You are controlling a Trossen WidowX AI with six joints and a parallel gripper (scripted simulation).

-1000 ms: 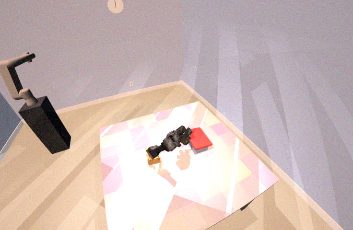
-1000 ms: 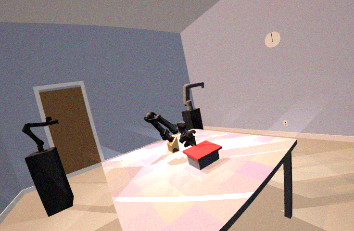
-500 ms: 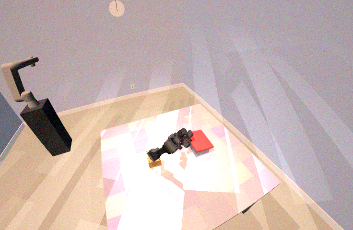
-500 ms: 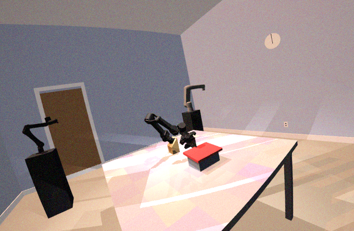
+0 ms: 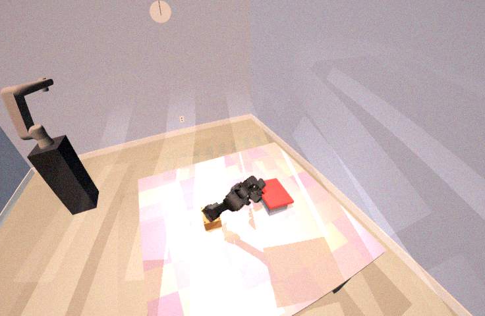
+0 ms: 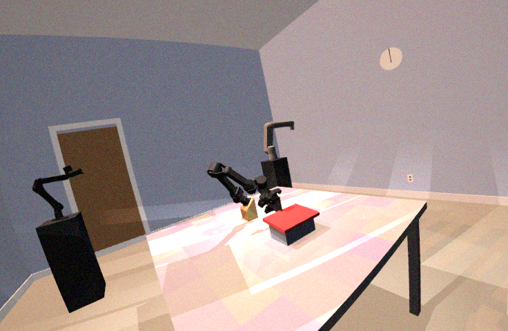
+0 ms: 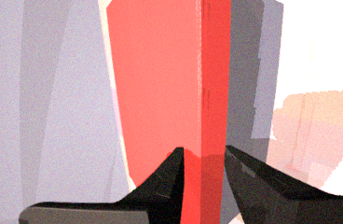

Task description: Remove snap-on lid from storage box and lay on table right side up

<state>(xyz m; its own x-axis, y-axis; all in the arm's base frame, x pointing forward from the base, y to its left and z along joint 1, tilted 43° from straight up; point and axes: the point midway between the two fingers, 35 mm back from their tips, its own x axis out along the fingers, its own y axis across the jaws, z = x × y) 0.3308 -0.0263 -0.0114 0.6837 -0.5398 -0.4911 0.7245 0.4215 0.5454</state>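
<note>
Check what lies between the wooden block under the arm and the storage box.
No object, just bare tabletop, crossed overhead by the arm; the exterior view shows this.

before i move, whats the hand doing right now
The hand: closed on the edge of the red lid.
</note>
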